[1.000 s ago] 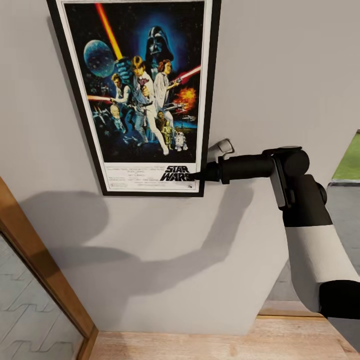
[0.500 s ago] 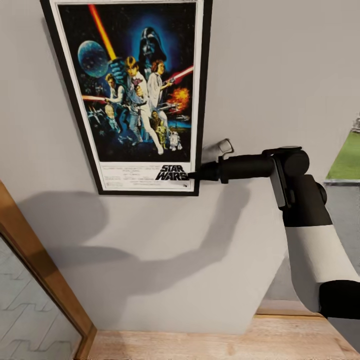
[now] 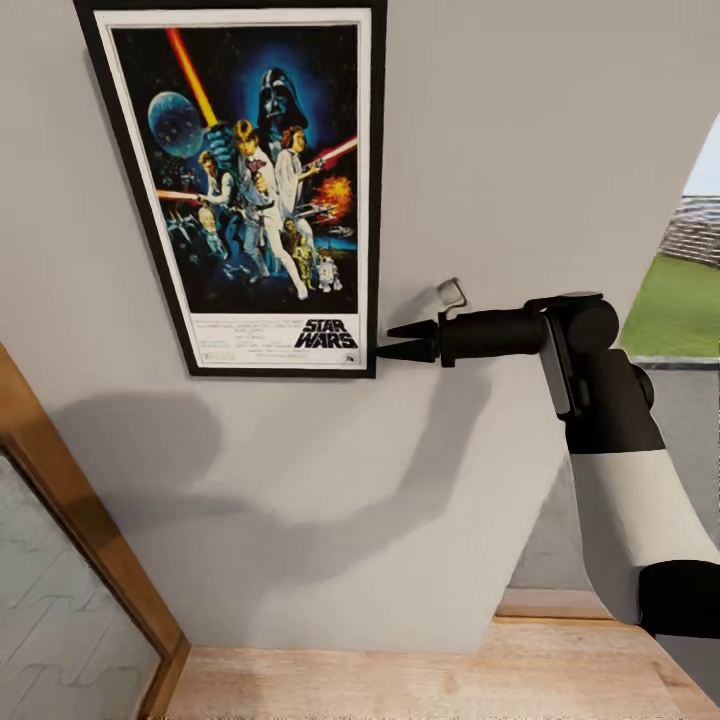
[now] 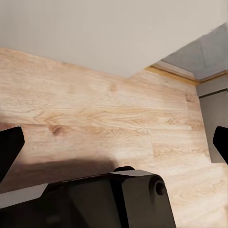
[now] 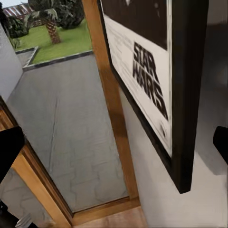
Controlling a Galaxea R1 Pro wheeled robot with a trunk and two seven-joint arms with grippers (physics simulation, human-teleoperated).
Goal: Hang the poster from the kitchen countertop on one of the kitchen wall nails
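The Star Wars poster (image 3: pixel 250 190) hangs upright and flat against the grey wall (image 3: pixel 350 500), its black frame whole and its title at the bottom. My right gripper (image 3: pixel 400 340) is open just right of the poster's lower right corner, its two black fingertips (image 3: pixel 412 328) apart and clear of the frame. In the right wrist view the poster (image 5: pixel 142 80) runs close past the right gripper (image 5: pixel 114 145), with nothing between the fingers. The left gripper (image 4: pixel 115 142) hangs open over the wooden floor (image 4: pixel 95 114), holding nothing. The kitchen countertop is out of view.
A slanted wooden frame with a glass pane (image 3: pixel 80 530) borders the wall at lower left. Wooden flooring (image 3: pixel 400 680) lies below. To the right, past the wall's edge, an opening shows grass outdoors (image 3: pixel 680 300) and grey paving (image 5: pixel 61 118).
My right gripper, earlier shut on the poster's lower right corner, has opened and is now off the frame. The whole view has shifted, so the poster sits further left.
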